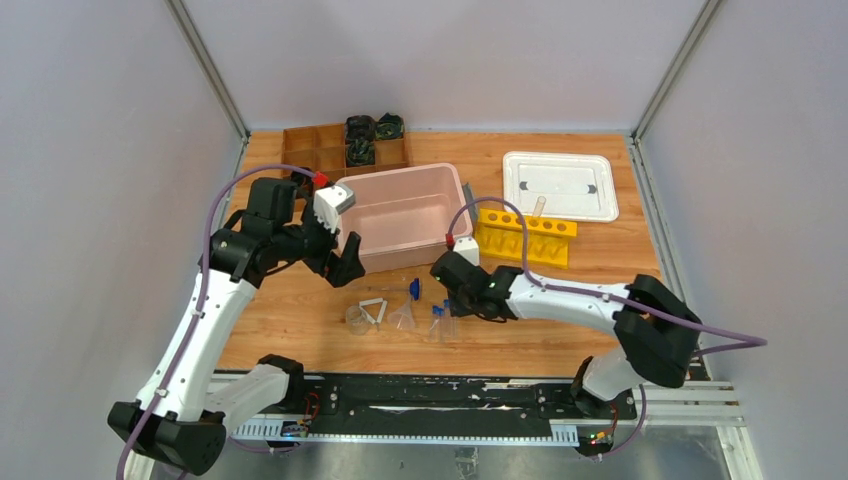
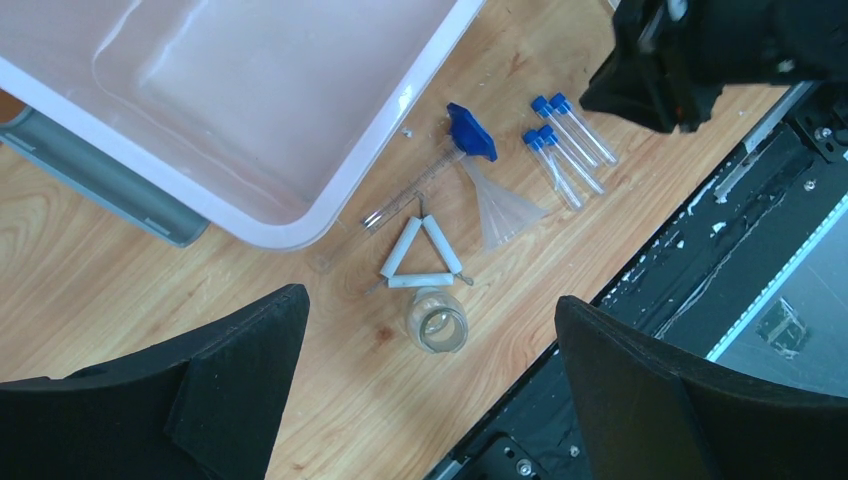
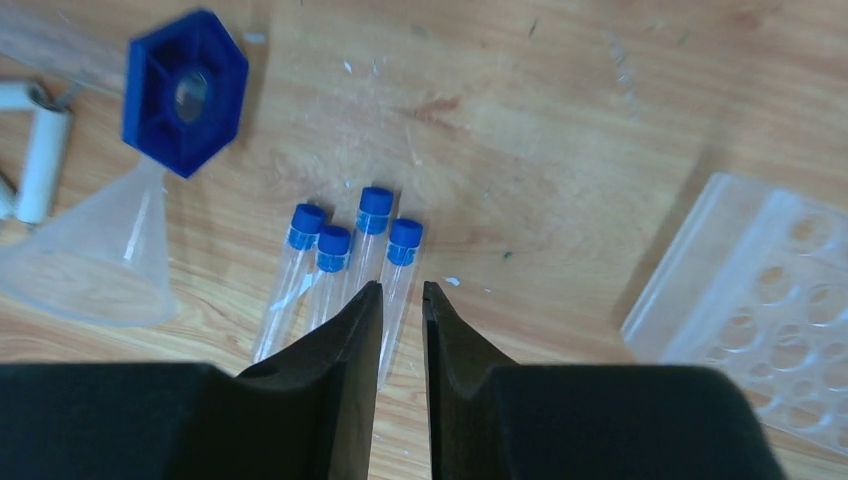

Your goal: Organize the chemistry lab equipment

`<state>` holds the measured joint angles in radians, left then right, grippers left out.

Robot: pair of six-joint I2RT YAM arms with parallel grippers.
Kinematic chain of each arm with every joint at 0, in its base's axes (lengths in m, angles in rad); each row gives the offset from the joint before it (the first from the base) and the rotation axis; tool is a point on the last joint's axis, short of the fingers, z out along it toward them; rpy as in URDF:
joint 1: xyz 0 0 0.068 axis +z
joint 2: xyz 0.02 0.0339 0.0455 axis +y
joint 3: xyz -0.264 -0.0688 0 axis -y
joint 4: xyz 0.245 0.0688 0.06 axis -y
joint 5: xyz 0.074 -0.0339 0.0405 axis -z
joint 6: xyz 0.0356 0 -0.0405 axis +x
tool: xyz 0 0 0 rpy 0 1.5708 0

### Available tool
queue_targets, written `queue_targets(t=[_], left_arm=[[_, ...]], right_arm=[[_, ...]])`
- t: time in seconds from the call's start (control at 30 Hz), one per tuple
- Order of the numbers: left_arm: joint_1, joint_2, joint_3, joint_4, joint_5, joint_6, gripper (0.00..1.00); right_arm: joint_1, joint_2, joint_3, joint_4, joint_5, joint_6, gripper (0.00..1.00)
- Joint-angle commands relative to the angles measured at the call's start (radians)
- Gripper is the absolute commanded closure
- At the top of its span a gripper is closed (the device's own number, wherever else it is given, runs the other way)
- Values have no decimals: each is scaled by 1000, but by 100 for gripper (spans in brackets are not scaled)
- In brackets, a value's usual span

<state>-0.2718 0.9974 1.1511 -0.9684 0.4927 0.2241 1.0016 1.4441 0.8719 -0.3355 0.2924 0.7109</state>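
black fingers (image 3: pixel 340 370) of the right gripper (image 3: pixel 401 292) are narrowed astride the rightmost blue-capped tube (image 3: pixel 403 245) on the table (image 3: pixel 560 120), likely for transfer to the yellow rack (image 1: pixel 524 236); actual clamping cannot be told. the left gripper (image 2: pixel 430 305) is held wide apart, empty.

1. Left arm (image 1: pixel 195 330) and right arm (image 1: pixel 570 295): white rounded links, black joint housings.
2. Left base (image 1: pixel 170 432) and right base (image 1: pixel 603 385), near edge: black and blocky.
3. Left cable (image 1: pixel 212 215) and right cable (image 1: pixel 720 341): purple, thin, running outside the links. Each ends in a red plug (image 1: pixel 321 179) by the wrist.
4. White block (image 1: pixel 335 200) on the left wrist, with a smaller white one on the right.
5. Left fingers (image 2: pixel 235 390): matte black, broad, wedge-shaped.
6. Right fingers (image 3: pixel 345 350): matte black, tapering to narrow blunt tips, with flat inner faces.
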Motion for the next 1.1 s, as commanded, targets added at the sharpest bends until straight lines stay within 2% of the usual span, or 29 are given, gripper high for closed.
queue_targets(t=[0.0, 0.4, 0.53, 0.67, 0.83, 0.97, 1.07], left_arm=[[-4, -32, 29, 2, 2, -8, 0], [-4, -41, 28, -3, 2, -2, 0], [-4, -44, 30, -4, 0, 0, 0], [-4, -43, 45, -5, -27, -23, 0], [-4, -51, 73, -9, 1, -52, 0], [-4, -69, 90, -9, 69, -76, 0], [-4, -100, 98, -8, 133, -93, 0]], right_arm=[[37, 68, 22, 16, -2, 51, 75], [37, 171, 26, 16, 7, 64, 77], [35, 164, 13, 7, 20, 74, 86], [30, 86, 15, -30, 50, 77, 100], [39, -54, 58, -52, 68, 49, 100], [66, -145, 146, -77, 81, -38, 100], [70, -243, 182, 13, 56, -119, 100]])
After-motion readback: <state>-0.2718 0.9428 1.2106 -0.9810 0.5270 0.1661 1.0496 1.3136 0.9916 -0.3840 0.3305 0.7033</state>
